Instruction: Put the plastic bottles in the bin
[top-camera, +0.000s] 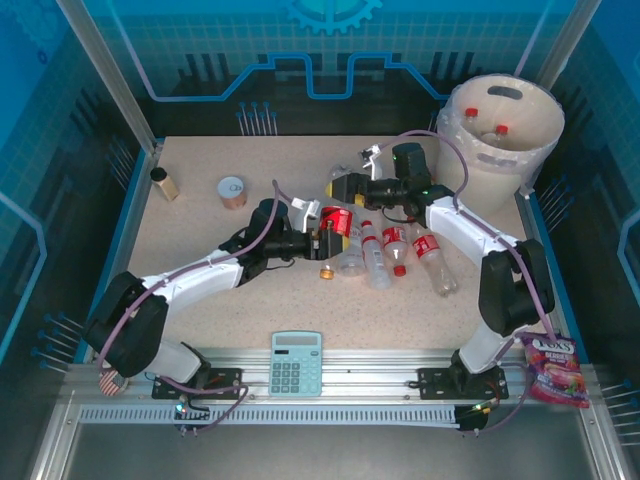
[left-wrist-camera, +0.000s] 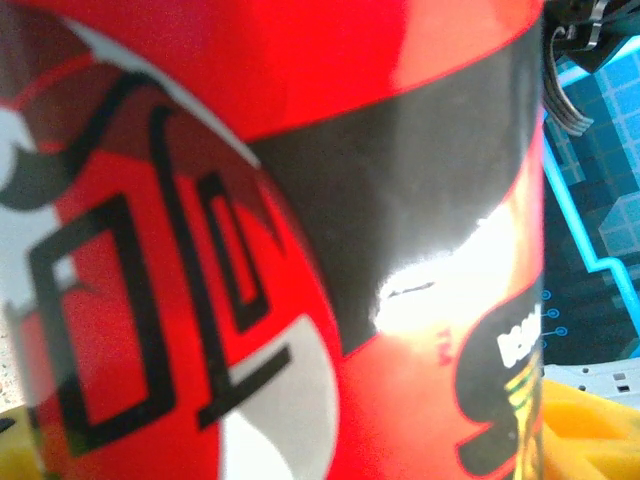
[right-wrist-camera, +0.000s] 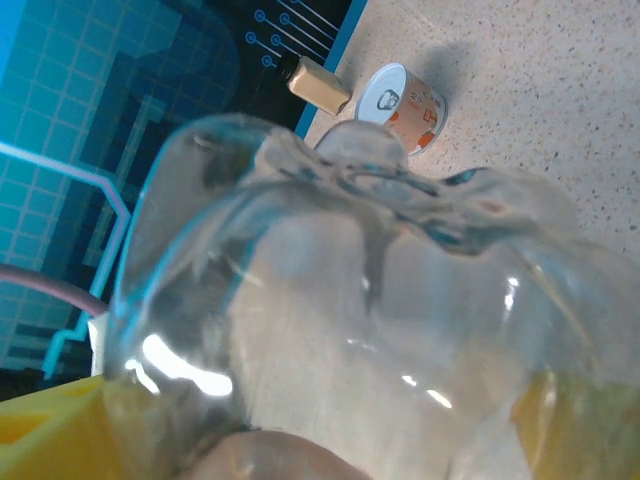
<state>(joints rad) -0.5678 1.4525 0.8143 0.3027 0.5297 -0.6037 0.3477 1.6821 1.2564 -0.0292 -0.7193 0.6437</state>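
A plastic bottle (top-camera: 336, 222) with a red label hangs above the middle of the table between both arms. My left gripper (top-camera: 321, 241) is shut on its labelled body, and that red label (left-wrist-camera: 300, 250) looms close in the left wrist view. My right gripper (top-camera: 345, 188) is closing on the bottle's clear base (right-wrist-camera: 350, 300), which sits between the yellow fingers (right-wrist-camera: 50, 430). Four more plastic bottles (top-camera: 378, 258) (top-camera: 398, 246) (top-camera: 436, 262) lie side by side just right of the held one. The cream bin (top-camera: 520, 170) stands at the far right corner with two red-capped bottles (top-camera: 497, 132) inside.
A round tin can (top-camera: 232, 191) and a small brown jar (top-camera: 165, 185) sit at the far left; the right wrist view shows the can (right-wrist-camera: 405, 100) and jar (right-wrist-camera: 320, 85) too. A calculator (top-camera: 297, 362) lies on the front rail. A snack packet (top-camera: 555, 370) lies beside the right base.
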